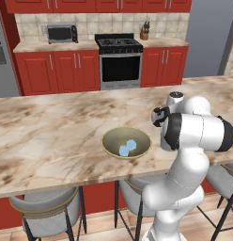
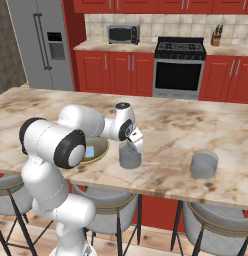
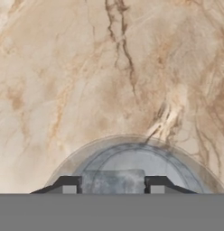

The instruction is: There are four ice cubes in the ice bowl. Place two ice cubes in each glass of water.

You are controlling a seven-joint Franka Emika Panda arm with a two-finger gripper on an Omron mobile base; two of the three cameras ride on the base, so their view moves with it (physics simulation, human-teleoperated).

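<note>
Over the near glass (image 2: 130, 157), the gripper (image 2: 137, 146) points straight down, just above the rim. Hand view: fingertips (image 3: 68, 185) sit half apart, clamped on a pale grey cube (image 3: 113, 178) that fills the gap between them, with the glass rim (image 3: 132, 143) curving right below. Arm is folded: elbow low and toward the camera, forearm reaching out across the counter (image 2: 171, 125), wrist bent down. Bowl (image 1: 126, 142) sits on the counter just beside that glass, with two cubes (image 1: 128, 147) in it, touching. Second glass (image 2: 204, 165) stands well apart along the counter edge. Right view: arm covers most of the bowl. Left view: elbow blocks the near glass. Can't tell what's inside either glass.
</note>
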